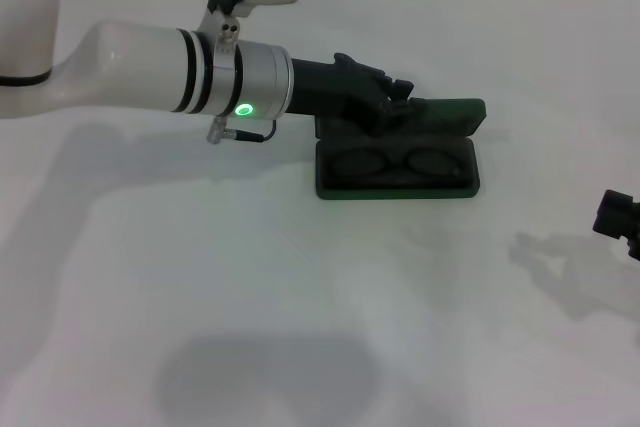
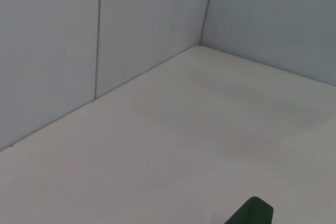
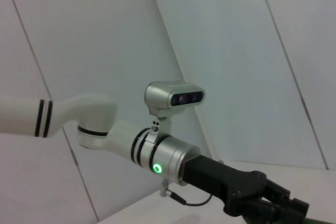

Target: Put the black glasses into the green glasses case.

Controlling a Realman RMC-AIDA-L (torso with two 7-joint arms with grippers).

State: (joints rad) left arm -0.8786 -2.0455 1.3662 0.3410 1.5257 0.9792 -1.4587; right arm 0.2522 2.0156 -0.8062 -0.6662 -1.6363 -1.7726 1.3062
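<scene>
Black glasses: I count one pair, the black glasses (image 1: 398, 162), lying flat inside the open case at centre right of the head view, both rounded lenses facing up.
Green glasses case: one, the green glasses case (image 1: 455, 183), open on the tabletop; its tray is nearest me and its lid (image 1: 462, 112) stands up along the far side. One dark green corner of it (image 2: 253, 212) shows at the bottom edge of the left wrist view.
Left gripper: one, the left gripper (image 1: 392, 99), reaching in from the upper left of the head view, sitting at the lid's upper edge just above the glasses. Its fingers are partly open; I cannot tell whether they press the lid. In the right wrist view I see it (image 3: 273, 208) at the lower right.
Right gripper: one, the right gripper (image 1: 622, 219), at the right edge of the head view, well apart from the case; I cannot tell how its fingers stand.
Tabletop: one pale tabletop (image 1: 300, 327), carrying the case.
Walls: grey panels (image 2: 58, 51) behind the tabletop.
</scene>
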